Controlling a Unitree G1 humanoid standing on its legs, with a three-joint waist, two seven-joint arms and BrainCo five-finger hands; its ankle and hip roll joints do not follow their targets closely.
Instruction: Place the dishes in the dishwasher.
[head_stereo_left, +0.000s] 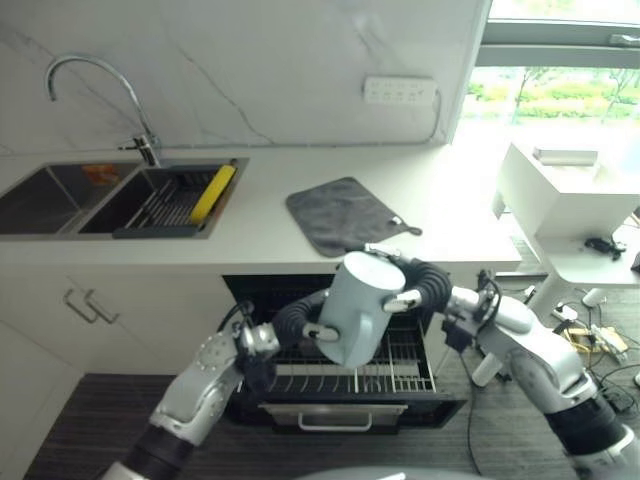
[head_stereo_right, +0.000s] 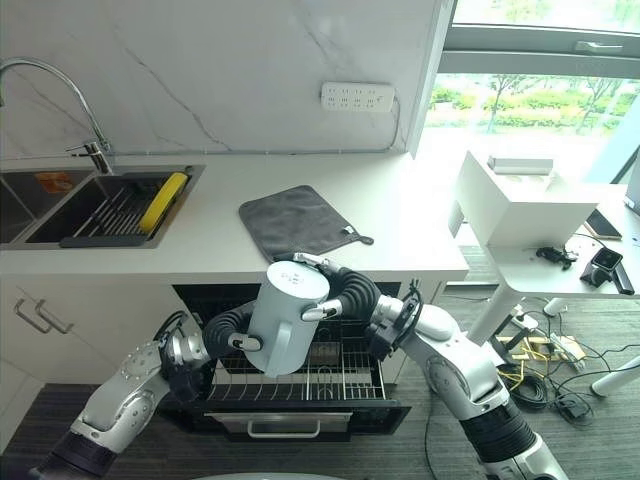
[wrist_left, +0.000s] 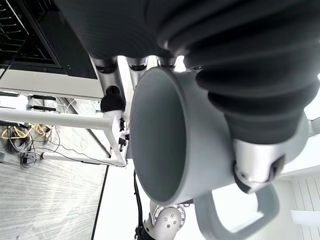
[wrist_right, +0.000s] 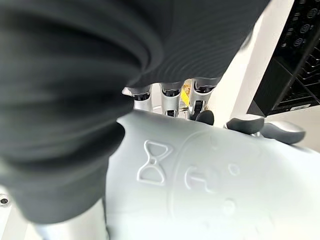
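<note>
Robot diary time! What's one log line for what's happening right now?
left hand: shut on mug | right hand: shut on mug | mug: above open dishwasher rack, not placed

Pale grey mug (head_stereo_left: 358, 305) with embossed bow motif, dark grey mottled cloth (head_stereo_left: 341, 214) on white surface (head_stereo_left: 260, 236), yellow item (head_stereo_left: 212, 193) in steel sink (head_stereo_left: 60, 210).

Premises: a kitchen, domestic or staff-room type. Evidence: white worktop (head_stereo_left: 440, 215) with marble-pattern wall panel behind; double steel sink (head_stereo_left: 60, 197) with arched tap (head_stereo_left: 100, 85) at the worktop's left end; grey drying mat (head_stereo_left: 340, 213) near its front edge; open dishwasher (head_stereo_left: 350, 385) with wire rack beneath; wall socket strip (head_stereo_left: 400, 91); window (head_stereo_left: 555, 85) at right.
</note>
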